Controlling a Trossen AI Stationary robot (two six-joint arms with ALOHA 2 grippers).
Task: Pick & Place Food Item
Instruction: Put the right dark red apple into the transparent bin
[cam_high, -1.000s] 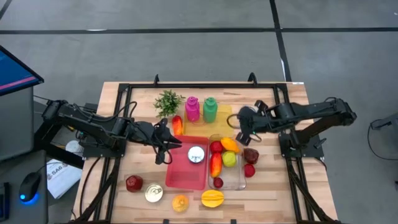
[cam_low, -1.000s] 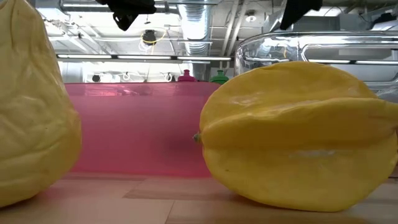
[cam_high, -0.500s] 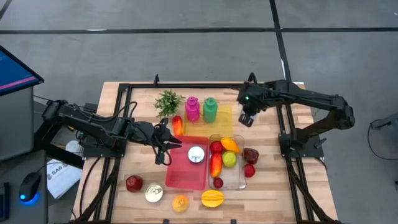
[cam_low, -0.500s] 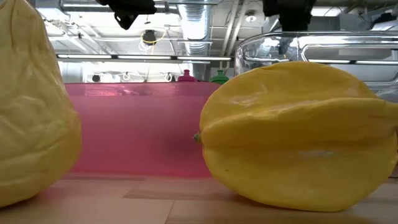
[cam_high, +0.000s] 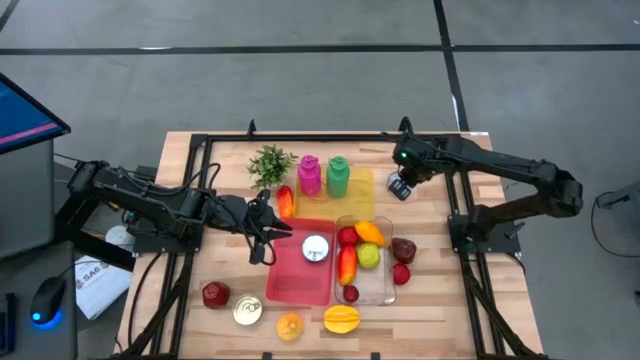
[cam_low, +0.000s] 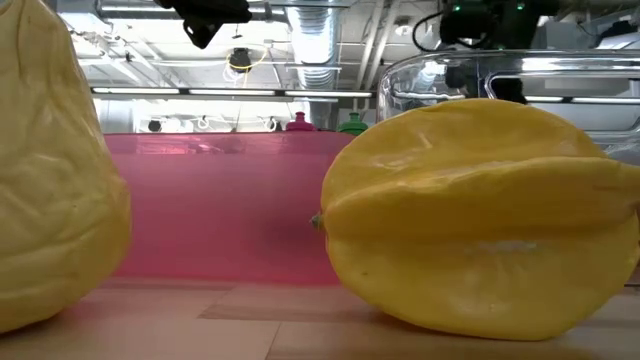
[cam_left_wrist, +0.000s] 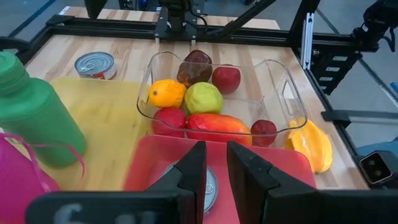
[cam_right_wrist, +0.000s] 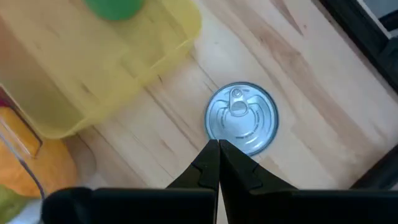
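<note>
The right gripper (cam_right_wrist: 218, 144), fingers squeezed together and empty, hangs right above the silver can (cam_right_wrist: 241, 119) beside the yellow tray (cam_right_wrist: 93, 74).

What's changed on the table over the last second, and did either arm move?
The right claw has swung away from the clear container toward the table's far edge; it is shut, empty, and above a tin can beside the yellow tray. It took hold of nothing. The left claw stayed put over the red tray, and the fruit has not shifted.
</note>
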